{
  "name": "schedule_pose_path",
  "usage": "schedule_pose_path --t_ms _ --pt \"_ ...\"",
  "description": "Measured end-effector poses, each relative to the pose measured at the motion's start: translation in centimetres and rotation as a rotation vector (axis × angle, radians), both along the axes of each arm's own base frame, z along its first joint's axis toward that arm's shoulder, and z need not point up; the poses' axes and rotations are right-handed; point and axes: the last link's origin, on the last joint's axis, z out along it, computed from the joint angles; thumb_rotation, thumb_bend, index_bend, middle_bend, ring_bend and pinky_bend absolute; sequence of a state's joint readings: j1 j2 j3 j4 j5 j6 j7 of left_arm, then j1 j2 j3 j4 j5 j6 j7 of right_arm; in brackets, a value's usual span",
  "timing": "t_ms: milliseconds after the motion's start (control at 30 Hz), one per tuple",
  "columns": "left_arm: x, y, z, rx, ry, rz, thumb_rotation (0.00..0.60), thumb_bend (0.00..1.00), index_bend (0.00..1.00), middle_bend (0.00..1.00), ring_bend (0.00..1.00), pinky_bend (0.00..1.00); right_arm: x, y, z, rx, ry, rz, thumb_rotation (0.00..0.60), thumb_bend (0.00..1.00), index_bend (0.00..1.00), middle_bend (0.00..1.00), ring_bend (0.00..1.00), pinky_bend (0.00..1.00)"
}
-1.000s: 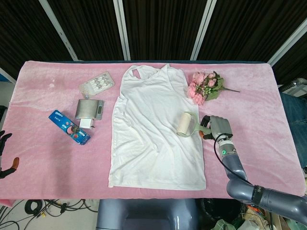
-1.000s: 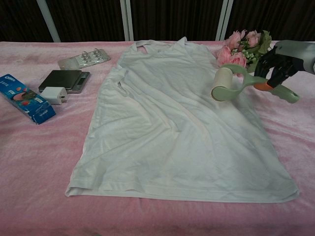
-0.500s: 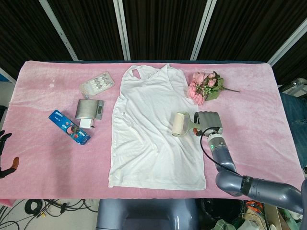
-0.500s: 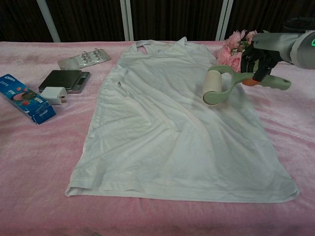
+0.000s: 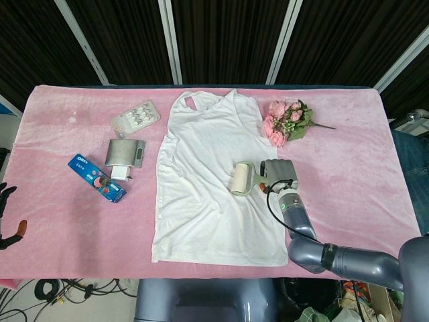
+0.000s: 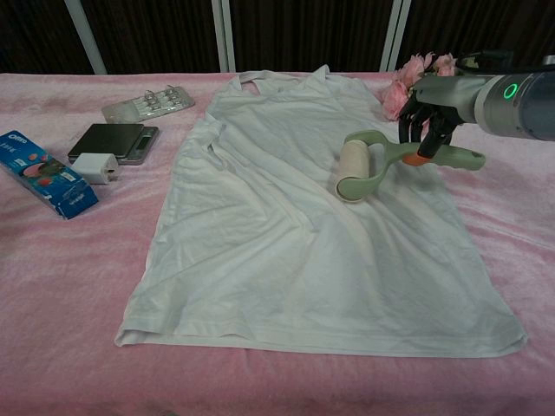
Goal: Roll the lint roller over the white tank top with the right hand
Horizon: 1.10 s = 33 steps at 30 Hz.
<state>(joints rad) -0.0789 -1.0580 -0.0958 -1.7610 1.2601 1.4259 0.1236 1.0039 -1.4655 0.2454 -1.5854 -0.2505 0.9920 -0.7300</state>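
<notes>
Chest view: the right hand [image 6: 422,121] reaches in from 3 o'clock, dark fingers [image 6: 413,114] curled around the green handle of the lint roller [image 6: 371,160], gripping it with the orange-tipped thumb. The handle runs out toward 3 o'clock and the pale roll sits at the 9 o'clock end, lying on the white tank top [image 6: 303,217] in its right half. The tank top is spread flat on the pink cloth [image 5: 67,221], neck at 12 o'clock, hem at 6 o'clock. Broad rumpled fabric lies open toward 9 and 6 o'clock of the roll. The pink flowers [image 5: 287,121] sit near at 1 o'clock, just off the shirt's edge. The left hand [image 5: 5,218] shows at the head view's 9 o'clock edge, well apart; it is open
</notes>
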Motion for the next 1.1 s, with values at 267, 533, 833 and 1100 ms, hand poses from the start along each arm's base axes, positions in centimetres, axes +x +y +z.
schedule_pose_path --t_ms 267,533,833,1100 --pt "0.0 0.0 0.0 -0.002 0.001 -0.002 0.6 0.39 0.14 0.06 0.04 0.25 1.1 -0.2 -0.9 0.015 0.003 0.014 0.6 0.56 0.72 0.5 0.52 0.41" --pt "0.0 0.0 0.0 0.002 0.0 -0.002 0.6 0.39 0.14 0.06 0.04 0.25 3.3 -0.6 -2.2 0.042 -0.016 0.042 0.6 0.56 0.72 0.5 0.52 0.41" --pt "0.0 0.0 0.0 -0.001 0.002 -0.003 0.6 0.39 0.14 0.06 0.04 0.25 5.9 -1.1 -3.6 0.065 -0.041 0.064 0.6 0.57 0.72 0.5 0.52 0.41" --pt "0.0 0.0 0.0 -0.001 0.003 -0.003 0.6 0.39 0.14 0.06 0.04 0.25 5.8 -1.0 -3.6 0.074 -0.016 0.062 0.6 0.57 0.72 0.5 0.52 0.41"
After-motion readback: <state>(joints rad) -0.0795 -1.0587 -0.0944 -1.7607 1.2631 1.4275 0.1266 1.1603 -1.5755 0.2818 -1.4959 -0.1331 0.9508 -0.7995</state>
